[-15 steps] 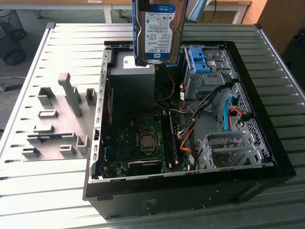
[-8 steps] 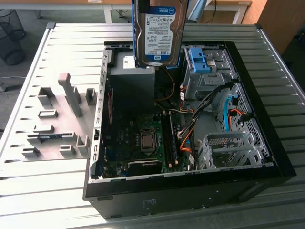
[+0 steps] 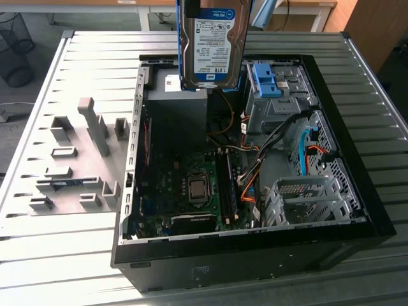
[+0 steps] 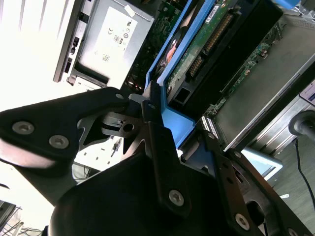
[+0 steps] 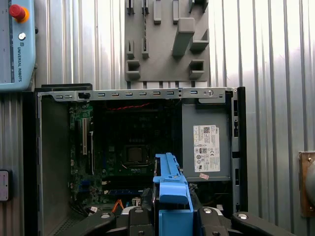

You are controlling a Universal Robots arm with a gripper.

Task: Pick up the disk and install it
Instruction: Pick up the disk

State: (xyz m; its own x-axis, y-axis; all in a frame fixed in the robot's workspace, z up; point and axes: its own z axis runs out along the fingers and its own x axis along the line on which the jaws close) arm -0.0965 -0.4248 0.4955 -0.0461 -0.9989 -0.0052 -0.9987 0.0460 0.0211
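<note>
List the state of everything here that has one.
disk: held upright in the air above the case, blue rails fitted.
tool: shut on the disk.
case: lying on its side, panel off, inside exposed.
power supply: mounted in the case.

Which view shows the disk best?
The exterior view: the disk hangs upright above the open case, label facing the camera. The second wrist view shows its circuit-board side and blue rail; the first wrist view shows a blue rail end-on.
</note>
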